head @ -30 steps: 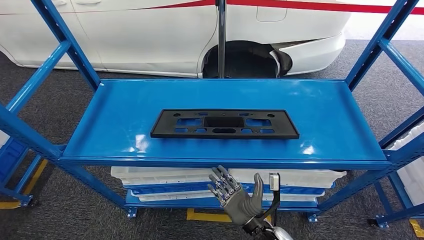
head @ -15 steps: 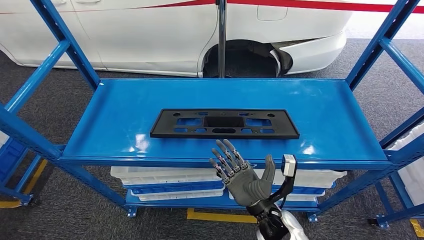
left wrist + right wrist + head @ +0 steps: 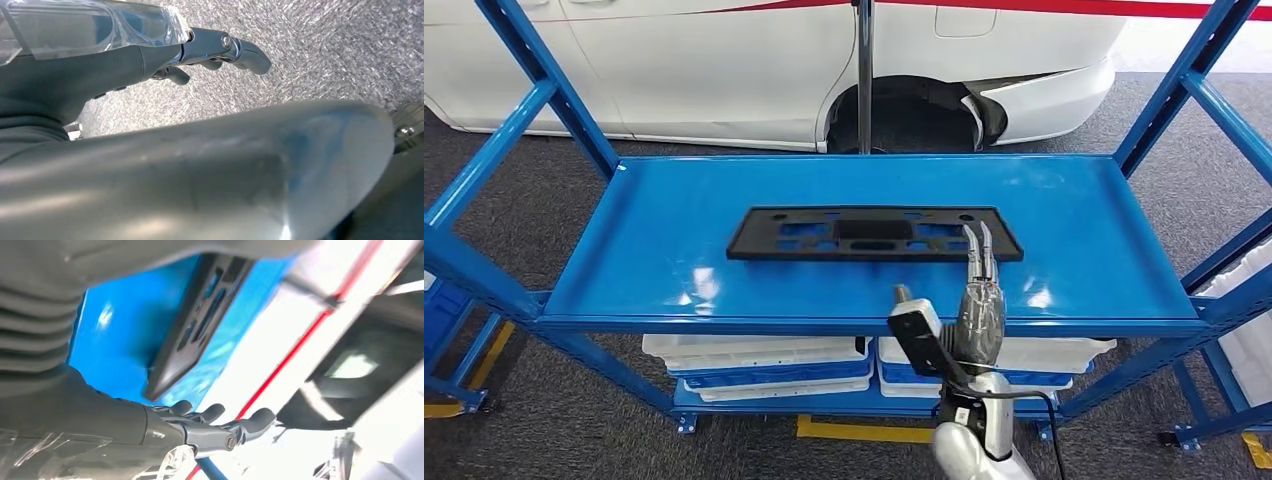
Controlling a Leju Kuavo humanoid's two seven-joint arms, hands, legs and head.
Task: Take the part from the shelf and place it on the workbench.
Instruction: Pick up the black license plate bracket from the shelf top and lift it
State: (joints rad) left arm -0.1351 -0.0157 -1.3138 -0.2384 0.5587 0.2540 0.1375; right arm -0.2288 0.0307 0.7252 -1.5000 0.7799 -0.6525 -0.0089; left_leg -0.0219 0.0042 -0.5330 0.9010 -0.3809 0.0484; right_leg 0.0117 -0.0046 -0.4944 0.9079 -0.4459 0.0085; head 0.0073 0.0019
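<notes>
Part: we see the black part (image 3: 874, 234) lying flat near the middle of the blue shelf (image 3: 674, 200), long side parallel to the front lip; bare blue surface lies all round it.
Right hand: our right hand (image 3: 980, 300) rises over the front lip, fingers (image 3: 976, 250) straight and close together, tips over the part's near right edge; it holds nothing. Whether they touch the part we cannot tell.
Left hand: our left hand (image 3: 150, 55) hangs over grey carpet, fingers open and nearly straight, grasping nothing.
Obstacles: slanted blue uprights (image 3: 1169, 90) flank both shelf ends.
Around: white trays (image 3: 754, 350) below; a white car (image 3: 724, 70) behind the shelf.
</notes>
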